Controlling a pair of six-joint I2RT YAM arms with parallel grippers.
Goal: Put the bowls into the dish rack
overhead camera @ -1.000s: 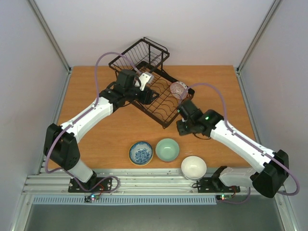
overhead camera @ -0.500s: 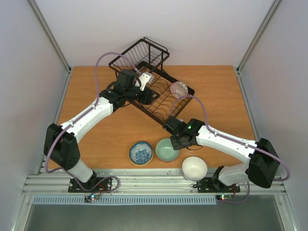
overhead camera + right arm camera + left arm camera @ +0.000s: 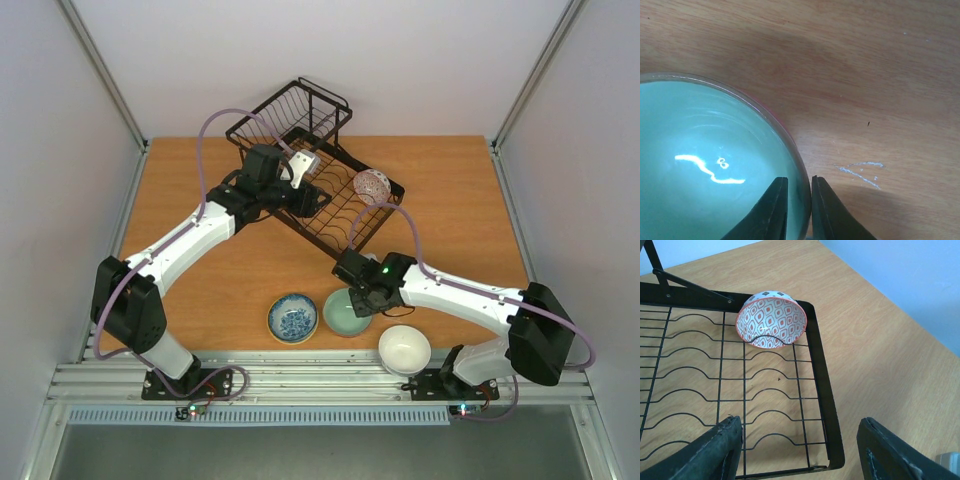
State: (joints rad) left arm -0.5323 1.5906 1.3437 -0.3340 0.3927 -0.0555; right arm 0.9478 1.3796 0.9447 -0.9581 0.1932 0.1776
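Green bowl cropped, right claw pinching rim

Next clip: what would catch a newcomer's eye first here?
The right hand pinches the rim of the pale green bowl on the table, one finger inside and one outside. One pink-red patterned bowl already stands on edge in a corner of the dish rack, with the open left hand hovering over the rack.

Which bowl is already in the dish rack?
The pink-red patterned ceramic bowl, tilted inside the black wire dish rack; the blue-and-white bowl, pale green bowl and white bowl sit outside.
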